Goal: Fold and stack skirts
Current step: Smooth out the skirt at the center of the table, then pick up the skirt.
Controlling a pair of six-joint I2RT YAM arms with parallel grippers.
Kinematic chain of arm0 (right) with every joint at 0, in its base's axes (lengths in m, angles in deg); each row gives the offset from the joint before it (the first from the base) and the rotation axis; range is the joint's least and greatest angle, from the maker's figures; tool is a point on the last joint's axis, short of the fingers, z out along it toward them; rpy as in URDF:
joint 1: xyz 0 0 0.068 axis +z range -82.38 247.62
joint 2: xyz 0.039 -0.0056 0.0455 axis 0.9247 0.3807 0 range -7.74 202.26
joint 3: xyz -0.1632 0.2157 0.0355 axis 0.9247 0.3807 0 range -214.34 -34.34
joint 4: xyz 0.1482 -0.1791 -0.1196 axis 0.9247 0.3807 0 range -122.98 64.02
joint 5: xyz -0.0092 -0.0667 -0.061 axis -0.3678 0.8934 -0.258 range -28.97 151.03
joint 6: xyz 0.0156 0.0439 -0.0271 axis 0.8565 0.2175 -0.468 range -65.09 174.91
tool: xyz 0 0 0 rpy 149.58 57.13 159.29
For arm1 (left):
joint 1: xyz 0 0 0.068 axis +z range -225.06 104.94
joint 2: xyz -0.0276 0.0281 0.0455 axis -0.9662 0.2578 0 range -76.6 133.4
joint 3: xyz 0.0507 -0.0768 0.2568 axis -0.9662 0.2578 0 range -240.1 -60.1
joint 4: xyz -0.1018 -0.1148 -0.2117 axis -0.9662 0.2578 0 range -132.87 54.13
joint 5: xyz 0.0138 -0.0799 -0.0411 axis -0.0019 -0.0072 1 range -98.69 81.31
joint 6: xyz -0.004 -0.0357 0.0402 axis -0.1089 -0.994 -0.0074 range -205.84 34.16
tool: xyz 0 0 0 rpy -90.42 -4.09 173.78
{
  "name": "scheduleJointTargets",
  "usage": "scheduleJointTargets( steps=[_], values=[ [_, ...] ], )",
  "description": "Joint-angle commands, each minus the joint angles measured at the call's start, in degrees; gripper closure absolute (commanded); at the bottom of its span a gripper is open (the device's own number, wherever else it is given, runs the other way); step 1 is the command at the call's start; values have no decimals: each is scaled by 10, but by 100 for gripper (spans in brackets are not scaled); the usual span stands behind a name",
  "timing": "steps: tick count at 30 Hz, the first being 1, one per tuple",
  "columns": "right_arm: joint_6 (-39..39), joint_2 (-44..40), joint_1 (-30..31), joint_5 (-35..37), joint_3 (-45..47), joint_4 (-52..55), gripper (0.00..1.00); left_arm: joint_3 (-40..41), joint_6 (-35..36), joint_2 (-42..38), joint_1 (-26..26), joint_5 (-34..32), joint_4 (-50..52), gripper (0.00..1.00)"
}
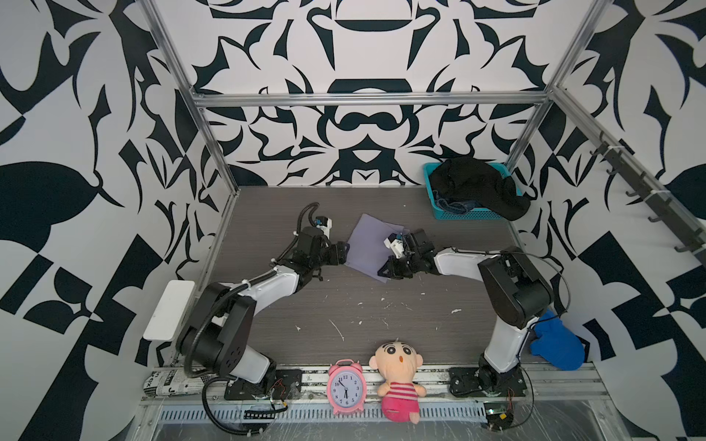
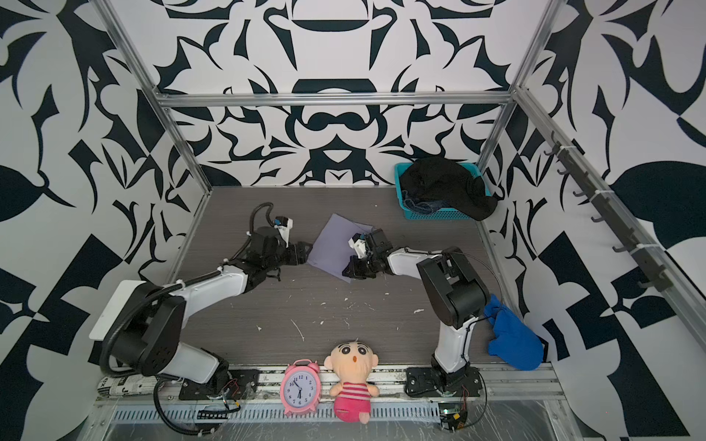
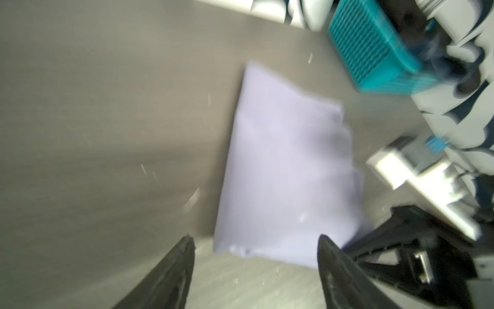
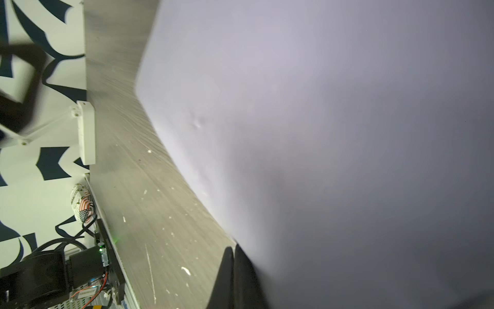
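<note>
The lavender skirt (image 1: 366, 244) (image 2: 332, 244) lies folded flat in the middle of the table. My left gripper (image 1: 345, 255) (image 3: 255, 238) is open just off the skirt's left edge, with only bare table between its fingers. My right gripper (image 1: 384, 272) (image 4: 233, 248) is shut at the skirt's near corner; its fingers press together beside the cloth edge (image 4: 320, 133), and no cloth shows between them. The black skirt (image 1: 473, 183) is heaped in the teal basket (image 1: 458, 217) and spills over its right side. The denim skirt (image 1: 454, 206) peeks out beneath it.
The basket stands at the back right corner. A bright blue cloth (image 1: 557, 343) lies behind the right arm's base. A pink alarm clock (image 1: 345, 385) and a plush doll (image 1: 399, 378) stand at the front edge. A white board (image 1: 170, 309) sits at the left wall.
</note>
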Motion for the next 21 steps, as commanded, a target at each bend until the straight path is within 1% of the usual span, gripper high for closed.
scheduleJointTargets(
  steps=[1, 2, 3, 4, 5, 7, 8, 10, 13, 14, 17, 19, 21],
  values=[
    [-13, -38, -1, 1, -28, 19, 100, -79, -21, 10, 50, 33, 44, 9],
    [-12, -45, -1, 1, -30, 21, 100, -115, -28, 33, 59, 48, 79, 10],
    [-12, -54, -1, 1, -33, 24, 100, -160, -16, 66, 62, 67, 123, 9],
    [-10, -64, -1, 2, -35, 26, 100, -202, -5, 98, 61, 71, 163, 9],
    [-9, -74, -1, 5, -36, 26, 100, -222, -4, 119, 61, 76, 179, 8],
    [-9, -94, -2, 9, -42, 33, 100, -236, -12, 162, 62, 120, 159, 6],
    [-9, -102, -3, 11, -44, 34, 97, -244, -14, 179, 62, 127, 154, 5],
    [-7, -122, -7, 24, -47, 35, 84, -280, 1, 223, 62, 142, 181, 4],
    [-6, -144, -12, 71, -46, 39, 60, -331, 21, 280, 62, 160, 224, 3],
    [-7, -148, -14, 84, -44, 38, 55, -346, 27, 297, 62, 162, 238, 2],
    [2, -154, -23, 117, -37, 32, 54, -398, 54, 352, 62, 178, 290, 1],
    [5, -152, -27, 116, -34, 25, 54, -425, 66, 382, 61, 193, 317, 1],
    [6, -148, -27, 114, -35, 28, 54, -432, 69, 396, 59, 204, 320, 0]
  ],
)
